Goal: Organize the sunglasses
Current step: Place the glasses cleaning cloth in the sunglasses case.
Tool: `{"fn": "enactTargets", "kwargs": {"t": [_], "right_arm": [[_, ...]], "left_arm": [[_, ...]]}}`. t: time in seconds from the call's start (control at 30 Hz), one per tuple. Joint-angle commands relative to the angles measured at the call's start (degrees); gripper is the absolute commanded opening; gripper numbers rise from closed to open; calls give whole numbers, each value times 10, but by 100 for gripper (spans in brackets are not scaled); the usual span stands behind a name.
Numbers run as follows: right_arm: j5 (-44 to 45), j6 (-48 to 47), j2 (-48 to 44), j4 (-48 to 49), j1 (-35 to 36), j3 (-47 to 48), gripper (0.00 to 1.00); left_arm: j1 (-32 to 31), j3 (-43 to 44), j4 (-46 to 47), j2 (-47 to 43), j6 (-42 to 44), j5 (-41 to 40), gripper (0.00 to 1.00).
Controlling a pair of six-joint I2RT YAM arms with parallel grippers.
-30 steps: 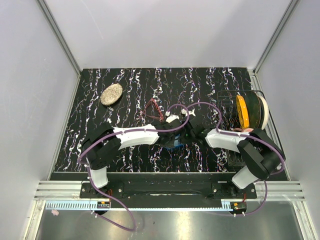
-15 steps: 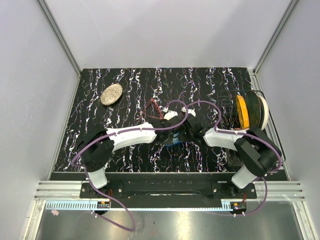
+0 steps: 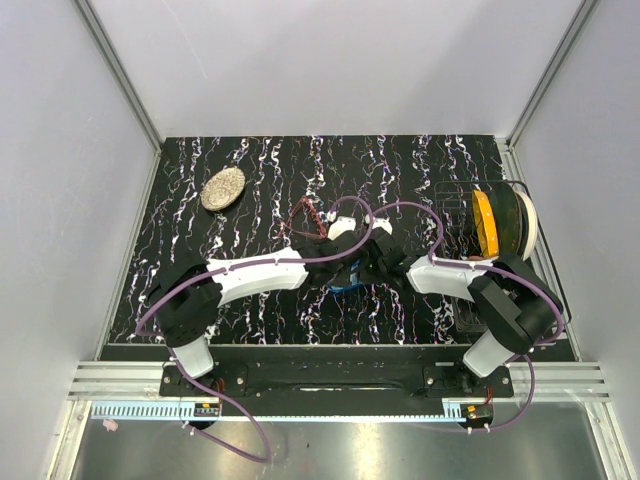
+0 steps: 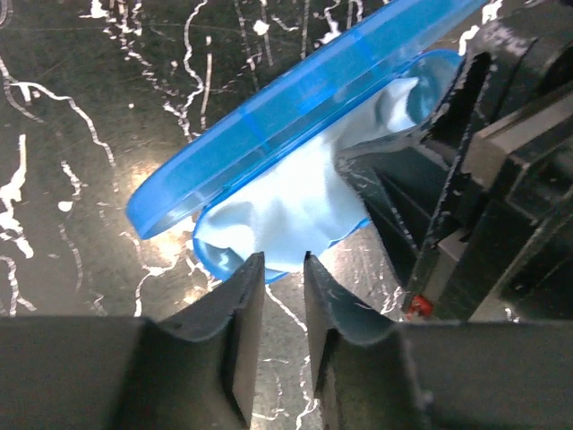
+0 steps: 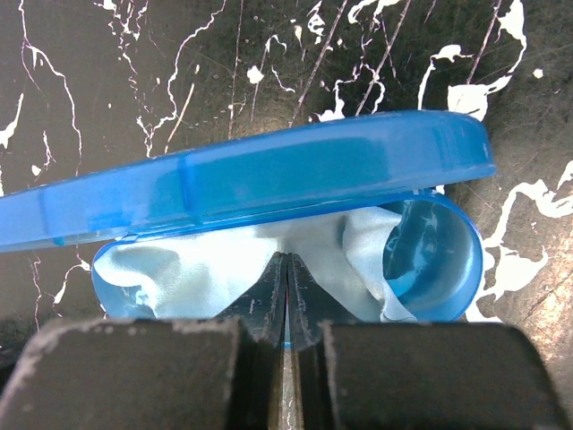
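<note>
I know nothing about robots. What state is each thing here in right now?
blue case: lid open.
cloth: crumpled inside the case.
sunglasses: outside the case, lying on the table.
left gripper: slightly open, holding nothing.
right gripper: shut, tips at the cloth, inside the case's rim.

The overhead view is bright and even, the white walls [image 3: 330, 60] pale and the dark worktop [image 3: 400, 170] barely shadowed. Wrist views are dimmer: warm glare lies beside the blue case [image 4: 295, 98] at 9 o'clock, and the fingers [image 4: 242, 340] at 6 o'clock look soft.
</note>
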Motion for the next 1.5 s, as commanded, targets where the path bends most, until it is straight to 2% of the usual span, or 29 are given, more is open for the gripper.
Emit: {"fn": "enactTargets", "kwargs": {"t": [0.0,0.23,0.67,0.83,1.17,1.33,1.47], "right_arm": [[15,9,25,-45,3,-24,5],[5,26,27,-37,3,-30,3],[3,41,42,-39,3,-31,1],[7,43,48,-43,4,-31,1],[15,49,57,-55,3,-26,0],[21,52,62,-62,3,-21,0],[25,53,62,-67,4,-17,0]], "left_arm": [[-2,-32,123,-28,-16,25,24],[0,-32,157,8,-26,25,14],[16,-67,137,37,-71,4,11],[19,-64,104,38,-81,-32,11],[20,-45,39,31,-106,-76,28],[21,-41,26,17,-107,-76,47],[20,-38,25,0,-101,-68,54]]}}
